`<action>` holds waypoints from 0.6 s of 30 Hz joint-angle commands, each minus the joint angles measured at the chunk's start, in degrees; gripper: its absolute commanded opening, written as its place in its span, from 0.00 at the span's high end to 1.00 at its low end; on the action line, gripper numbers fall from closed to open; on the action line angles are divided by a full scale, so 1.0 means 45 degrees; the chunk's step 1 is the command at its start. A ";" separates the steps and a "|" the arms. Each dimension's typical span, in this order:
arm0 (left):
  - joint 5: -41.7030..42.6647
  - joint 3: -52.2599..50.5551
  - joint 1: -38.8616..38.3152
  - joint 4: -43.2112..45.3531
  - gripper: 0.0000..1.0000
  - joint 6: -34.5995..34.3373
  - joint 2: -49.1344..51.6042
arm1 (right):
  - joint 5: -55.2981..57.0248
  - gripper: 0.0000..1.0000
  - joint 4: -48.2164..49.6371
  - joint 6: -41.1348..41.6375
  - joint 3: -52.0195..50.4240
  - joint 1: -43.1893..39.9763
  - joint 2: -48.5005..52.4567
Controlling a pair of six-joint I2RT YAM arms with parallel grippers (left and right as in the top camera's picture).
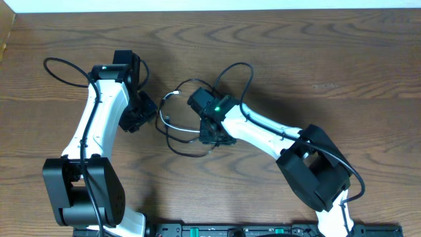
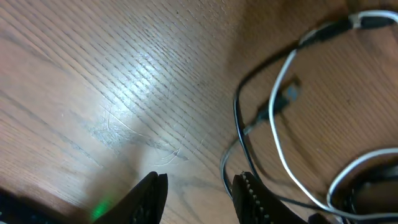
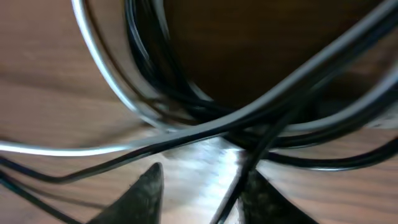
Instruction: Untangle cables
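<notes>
The cables lie tangled at mid table: a thin black cable (image 1: 176, 146) looping under a thin white cable (image 1: 168, 100). My left gripper (image 1: 150, 110) is just left of the tangle. In the left wrist view it (image 2: 199, 194) is open over bare wood, with the black cable (image 2: 239, 118) passing close by its right finger (image 2: 252, 199); the white cable (image 2: 280, 137) and a small plug (image 2: 289, 93) lie beyond. My right gripper (image 1: 214, 135) sits on the tangle's right side. It (image 3: 202, 193) is open, low among black strands (image 3: 249, 112) and a white strand (image 3: 87, 37); one black strand runs along its right finger (image 3: 264, 199).
Thicker black arm wires arc over the left arm (image 1: 62, 66) and above the right wrist (image 1: 240, 71). A black rail (image 1: 230, 230) runs along the table's near edge. The wooden table (image 1: 342, 79) ends at a pale wall at the far side.
</notes>
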 commanded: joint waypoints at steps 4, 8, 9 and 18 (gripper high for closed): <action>-0.0204 -0.0112 -0.0029 -0.0068 0.61 -0.0063 0.0121 | 0.0272 0.75 0.1962 0.0515 -0.0223 0.0350 -0.0185; -0.0199 -0.0112 -0.0029 -0.0083 0.61 0.0165 0.0121 | -0.2705 0.72 0.4347 -0.1637 -0.0199 0.0219 -0.0185; -0.0151 -0.0112 -0.0029 -0.0078 0.61 0.0355 0.0121 | -0.3657 0.66 0.4775 -0.2249 -0.0151 0.0126 -0.0185; 0.2055 -0.0058 -0.0019 -0.0155 0.61 0.2317 -0.0335 | -0.6688 0.09 0.3337 -0.5017 0.0831 -0.1472 -0.0549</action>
